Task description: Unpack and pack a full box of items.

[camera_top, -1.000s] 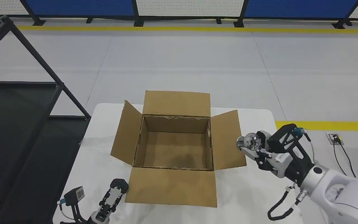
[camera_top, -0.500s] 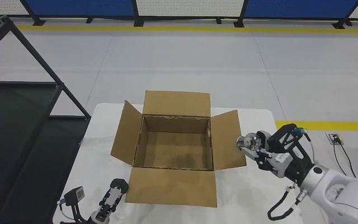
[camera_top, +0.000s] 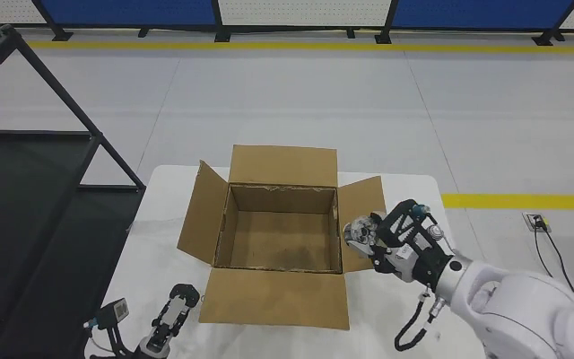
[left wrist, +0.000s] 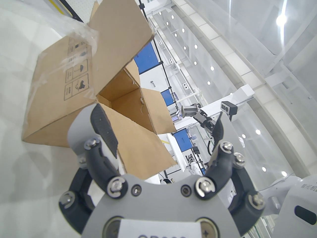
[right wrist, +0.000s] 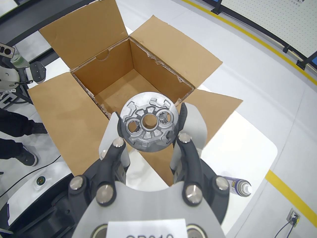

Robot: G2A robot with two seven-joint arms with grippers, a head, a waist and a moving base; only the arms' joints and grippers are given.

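An open cardboard box (camera_top: 280, 235) stands in the middle of the white table (camera_top: 161, 193), its four flaps folded out and its brown floor showing. My right gripper (camera_top: 366, 235) hangs over the box's right flap, shut on a grey metal disc (camera_top: 359, 231) with a centre hole and cut-outs. In the right wrist view the disc (right wrist: 148, 125) sits between the fingers of the gripper (right wrist: 150, 113), above the rim of the box (right wrist: 133, 58). My left gripper (camera_top: 170, 321) hovers by the table's front left corner, open, and holds nothing (left wrist: 161, 130); the box (left wrist: 74, 80) rises in front of it.
A spray can (right wrist: 235, 183) stands on the table on the right, behind my right wrist. A black metal rack (camera_top: 54, 179) stands beside the table's left side. A strip of clear film (left wrist: 81, 35) hangs off the box's near corner.
My right arm has carried the metal disc leftward, from beside the right flap to above it near the box's opening. The left gripper has shifted slightly toward the table's left.
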